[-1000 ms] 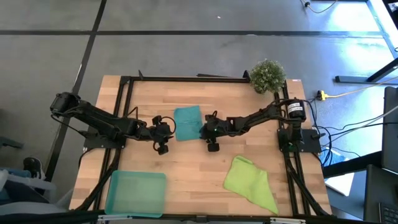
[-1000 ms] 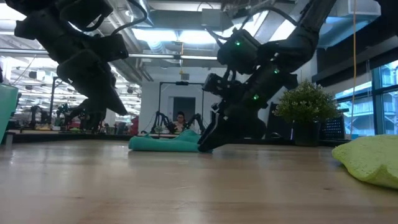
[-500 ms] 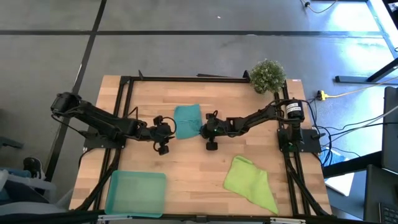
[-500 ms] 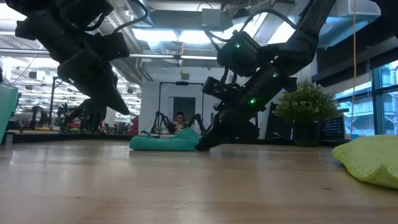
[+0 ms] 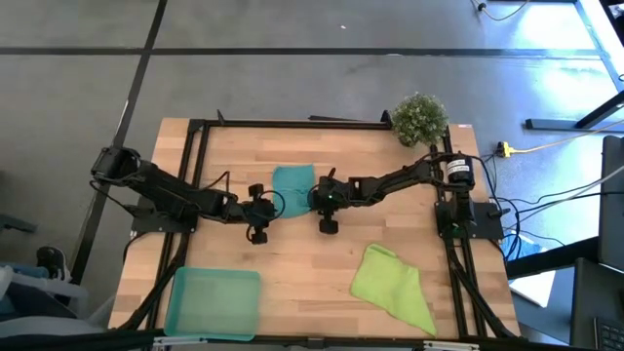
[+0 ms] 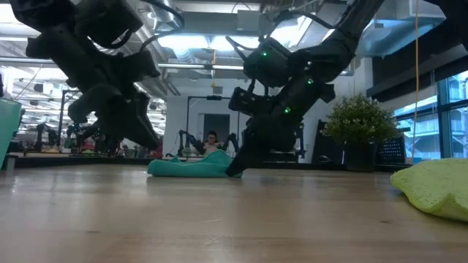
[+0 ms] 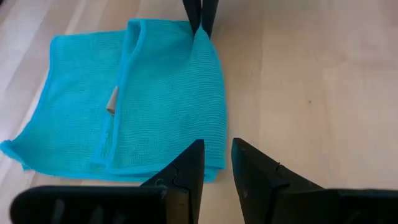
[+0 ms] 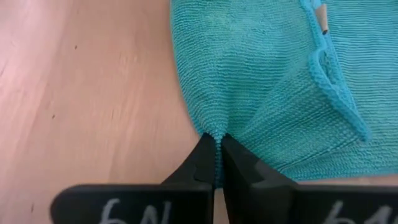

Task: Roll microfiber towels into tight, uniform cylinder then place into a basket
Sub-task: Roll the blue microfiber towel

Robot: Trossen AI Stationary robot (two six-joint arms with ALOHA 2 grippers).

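The soft, limp teal towel (image 8: 267, 74), lying mid-tabletop (image 5: 302, 253), is pinched at its edge by the closed right end effector (image 8: 217, 146), while the left end effector (image 7: 216, 163) is held slightly parted beside the opposite edge.

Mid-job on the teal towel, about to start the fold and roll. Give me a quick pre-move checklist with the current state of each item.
1. Right gripper pinching the teal towel at its edge: ok.
2. Left gripper gripping the towel's opposite edge: not ok, fingers open and not on the cloth.
3. Towel flat: not ok, one side folded over.
4. Basket empty and free at the table's front left: ok.
5. Lime towel out of both arms' way: ok.
6. Potted plant away from the arms: ok.
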